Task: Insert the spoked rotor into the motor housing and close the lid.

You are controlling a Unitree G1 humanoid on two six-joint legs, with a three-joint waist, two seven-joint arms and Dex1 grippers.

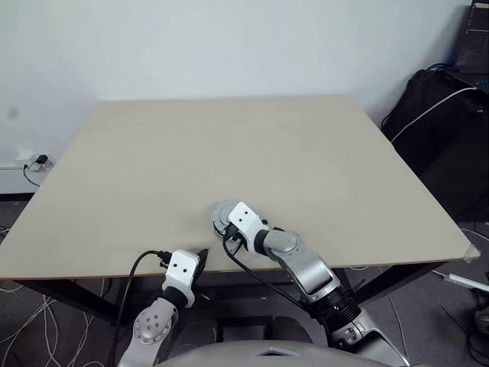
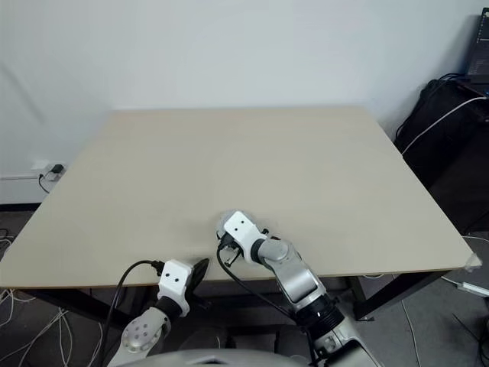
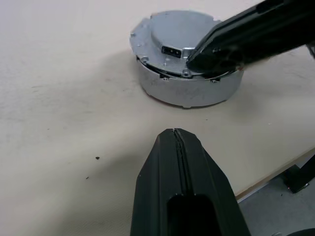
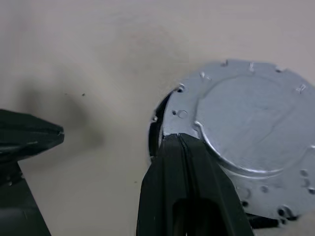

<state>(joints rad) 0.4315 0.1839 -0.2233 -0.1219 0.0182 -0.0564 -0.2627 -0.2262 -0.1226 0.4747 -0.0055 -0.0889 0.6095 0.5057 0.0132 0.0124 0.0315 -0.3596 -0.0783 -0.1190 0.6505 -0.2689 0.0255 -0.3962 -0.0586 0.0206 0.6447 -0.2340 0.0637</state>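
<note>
The left gripper (image 1: 200, 256) is held low at the near edge of the table (image 1: 153, 168), its two black fingers pressed together with nothing between them, and it is pointed forward and slightly toward the right over the tabletop. Its white wrist block and a black cable looping from it are seen just below the table edge.

A little farther in, the right gripper (image 4: 179, 140) is reached forward and to the left from a bent silver arm, angled downward. Its fingers are likewise clenched on nothing, and their joined tip is laid on the rim of the lid (image 3: 179, 34). In the left wrist view the right gripper's fingers are seen resting on the near right edge of the lid's top.

The lid, a smooth silver-grey disc with small holes round its edge, is seated on top of the motor housing (image 3: 182, 91), though a narrow dark gap is left along one side, so it is not seen to be fully flush. The housing stands near the front edge of the table, just ahead of the left gripper.

The tabletop is pale beige and matt. Beyond it a plain white wall (image 1: 229, 46) is seen. A black bag (image 1: 435, 122) with a white cable across it is placed on the robot's right, and a wall socket (image 1: 34, 162) with a plug sits low on the left.
</note>
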